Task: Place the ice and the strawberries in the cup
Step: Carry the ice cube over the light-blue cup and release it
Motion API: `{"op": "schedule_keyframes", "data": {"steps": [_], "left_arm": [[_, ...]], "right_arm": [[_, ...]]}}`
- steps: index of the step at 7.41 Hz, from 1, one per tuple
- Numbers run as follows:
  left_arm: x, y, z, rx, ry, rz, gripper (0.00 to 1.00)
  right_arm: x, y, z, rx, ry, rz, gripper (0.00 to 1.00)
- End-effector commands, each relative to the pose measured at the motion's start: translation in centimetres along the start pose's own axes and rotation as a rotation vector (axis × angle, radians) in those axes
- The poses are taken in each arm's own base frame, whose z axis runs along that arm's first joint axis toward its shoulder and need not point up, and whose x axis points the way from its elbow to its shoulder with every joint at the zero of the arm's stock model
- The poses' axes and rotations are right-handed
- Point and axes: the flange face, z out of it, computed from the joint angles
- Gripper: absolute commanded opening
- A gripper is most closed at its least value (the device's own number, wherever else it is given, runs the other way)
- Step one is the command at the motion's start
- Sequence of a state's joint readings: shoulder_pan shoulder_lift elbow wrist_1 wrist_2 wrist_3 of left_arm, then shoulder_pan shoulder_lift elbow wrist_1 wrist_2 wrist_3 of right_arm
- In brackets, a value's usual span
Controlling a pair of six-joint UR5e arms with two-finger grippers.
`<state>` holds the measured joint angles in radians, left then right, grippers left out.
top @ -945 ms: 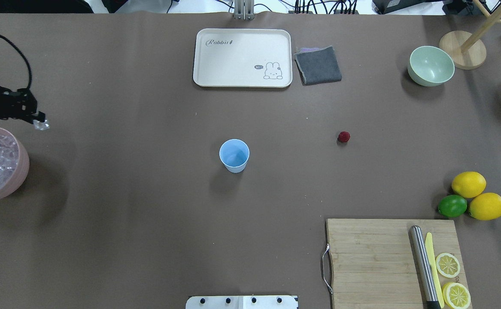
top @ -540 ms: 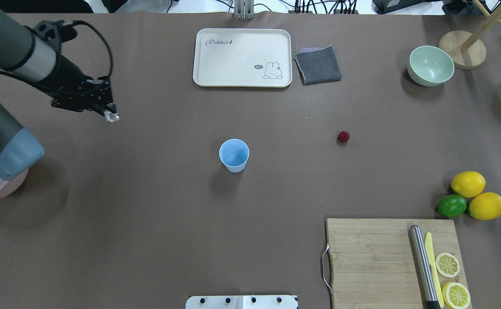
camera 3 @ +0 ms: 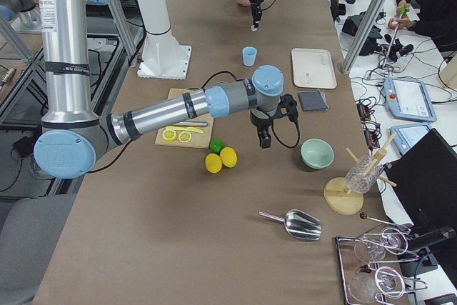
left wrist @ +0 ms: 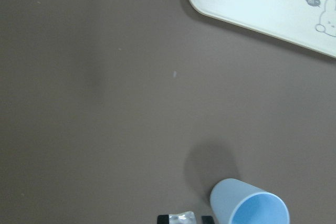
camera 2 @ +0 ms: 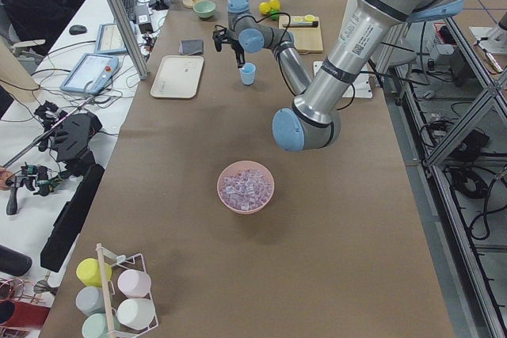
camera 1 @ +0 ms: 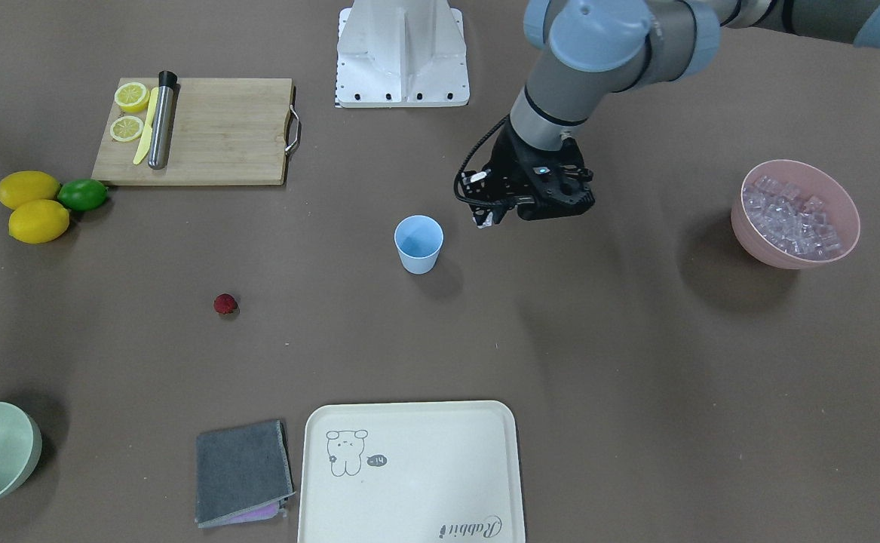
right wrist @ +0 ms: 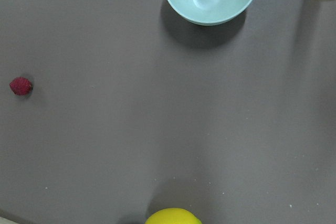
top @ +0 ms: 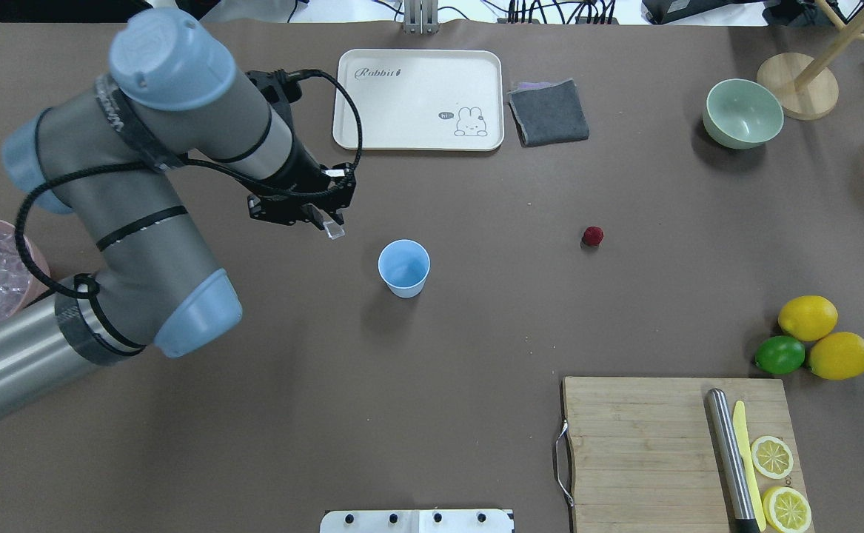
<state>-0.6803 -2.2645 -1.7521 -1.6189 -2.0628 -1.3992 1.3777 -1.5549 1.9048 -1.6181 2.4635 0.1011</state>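
Close to the robot lies the wooden board (top: 639, 444) with lemon slices on it; just past it sit the lemons (top: 808, 317) and a lime (top: 779, 355), touching each other; the right gripper (camera 3: 264, 141) hangs over the table near them, and I cannot tell if its fingers are open or closed; in the middle of the table stands the cup (top: 403, 268), upright; the left gripper (top: 330, 224) is up in the air just beside the cup, on the pink bowl's side and a bit farther from the robot, and its fingers pinch one ice cube (top: 335, 232); the strawberry (top: 592, 236) lies on the table, well apart from the cup on the other side; more ice (camera 1: 790, 215) fills the pink bowl (camera 1: 768, 253) at the left end; farthest away is the white tray (top: 417, 100).
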Motion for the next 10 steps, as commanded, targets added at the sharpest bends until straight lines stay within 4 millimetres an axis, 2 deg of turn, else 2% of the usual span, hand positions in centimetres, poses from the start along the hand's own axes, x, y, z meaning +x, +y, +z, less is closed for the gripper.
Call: {"op": "schedule_keyframes", "data": {"steps": [1,3,4,5,6,7,8,9,10], "left_arm": [[3.7,2.2,3.2,-0.006,-0.018,0.013,0.00],[4.4,4.0,5.4,-0.001,-0.006,0.036,0.00],[4.3,3.9,5.7,0.021,0.003,0.046,0.58],[4.2,3.9,5.8,0.025,0.000,0.049,0.90],[4.3,4.0,5.3,0.028,0.008,0.050,0.92],[1.9,2.0,4.8,0.052,-0.012,0.055,0.87],[-3.7,-0.7,1.8,0.091,-0.028,0.167,0.87],[-8.6,-3.5,0.5,0.089,-0.067,0.312,0.87],[-12.9,-6.5,-0.8,0.090,-0.102,0.376,0.87]], "right_arm": [[-1.8,-0.7,0.4,-0.004,-0.010,-0.036,1.00],[-1.8,-0.7,0.4,-0.005,-0.010,-0.035,1.00],[-1.8,-0.5,0.4,-0.005,-0.013,-0.036,1.00],[-1.8,-0.4,0.5,-0.009,-0.013,-0.032,1.00],[-1.7,-0.3,0.6,-0.011,-0.013,-0.030,1.00],[-1.7,-0.3,0.6,-0.010,-0.013,-0.032,1.00],[-2.0,0.0,0.3,-0.006,-0.013,-0.037,1.00],[-2.1,0.1,0.3,-0.007,-0.015,-0.038,1.00],[-2.2,0.2,0.2,-0.006,-0.015,-0.040,1.00]]}}
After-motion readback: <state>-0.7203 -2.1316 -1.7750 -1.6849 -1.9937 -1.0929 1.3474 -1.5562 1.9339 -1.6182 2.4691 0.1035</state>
